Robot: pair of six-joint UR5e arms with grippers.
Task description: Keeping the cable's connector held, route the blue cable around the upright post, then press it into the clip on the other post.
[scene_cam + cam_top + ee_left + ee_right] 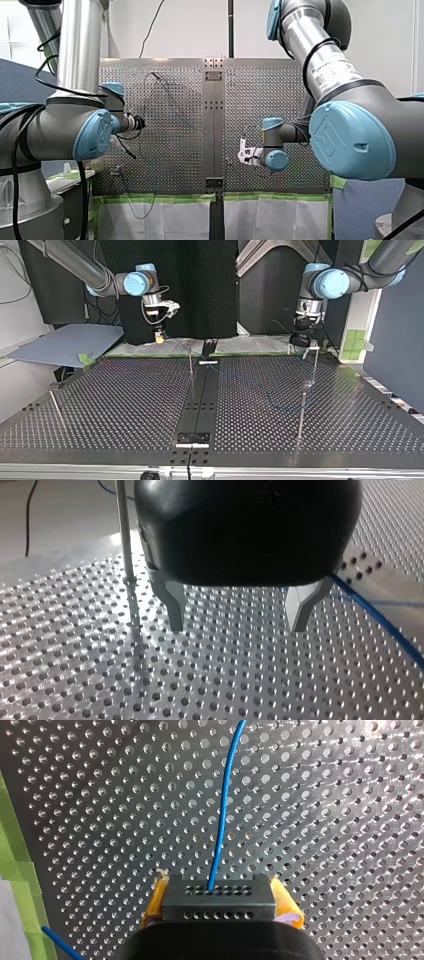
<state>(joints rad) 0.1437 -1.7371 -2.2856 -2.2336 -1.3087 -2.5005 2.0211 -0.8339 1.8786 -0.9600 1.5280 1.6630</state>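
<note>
My right gripper (220, 887) has its yellow pads shut on the black connector block (220, 907). The blue cable (222, 820) leaves the block and runs ahead over the perforated plate. In the top view my right gripper (160, 336) hangs at the far left above the plate's back edge. My left gripper (237, 627) is open, its metal fingers (175, 612) just above the plate with nothing between them. The blue cable (380, 622) passes beside it, outside one finger. A thin upright post (125, 530) stands on the other side. In the top view my left gripper (301, 340) is at the far right.
Several thin posts stand on the plate: one near the middle (190, 365), two at the top view's right (316, 365) (301, 415), and one at its left (56, 407). A black centre strip (202, 395) divides the plate. Green tape (12, 850) lines the plate's edge.
</note>
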